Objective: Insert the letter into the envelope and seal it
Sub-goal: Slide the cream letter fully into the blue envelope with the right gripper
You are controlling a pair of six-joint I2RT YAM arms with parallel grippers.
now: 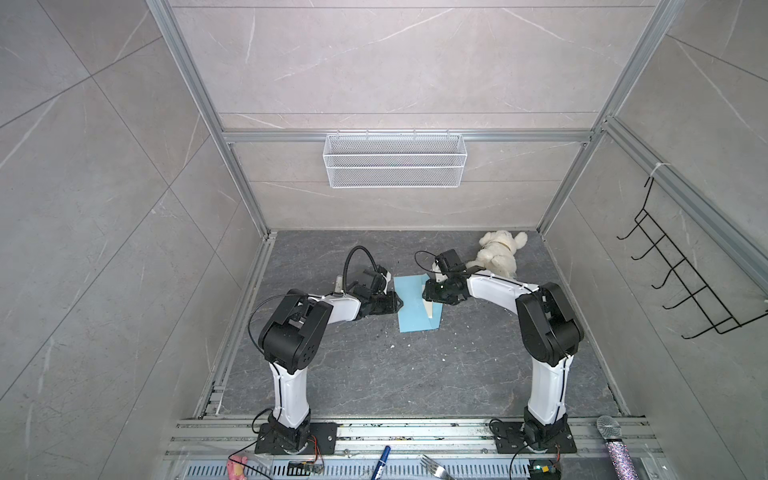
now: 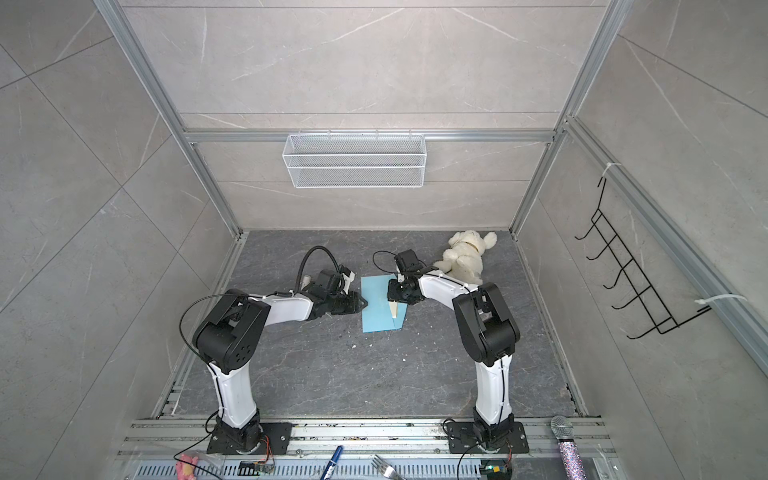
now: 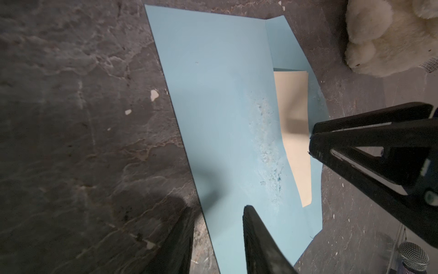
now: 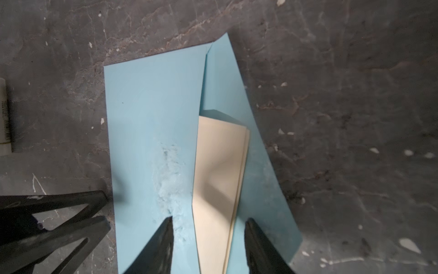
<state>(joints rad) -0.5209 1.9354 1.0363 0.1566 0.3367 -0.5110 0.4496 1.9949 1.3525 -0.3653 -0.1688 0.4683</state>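
1. The long light blue paper envelope point(image 4: 147, 118) is laid flat on the dark stone table point(image 4: 355, 95), with its flap open.
2. The tan folded paper letter point(image 4: 218, 178) is partly tucked into the envelope's mouth.
3. The right gripper point(image 4: 208, 219) is poised part open, its jaws either side of the letter; nothing is gripped.
4. The left gripper point(image 3: 218, 207) is set part open astride the envelope's edge opposite the flap.

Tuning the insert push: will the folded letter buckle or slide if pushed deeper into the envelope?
Probably floppy: the letter is thin folded paper, its layers fanning apart at one edge, so an end-on push may buckle it. Likely light and smooth, so it should slide on the envelope. The envelope, flat on the table, may shift too.
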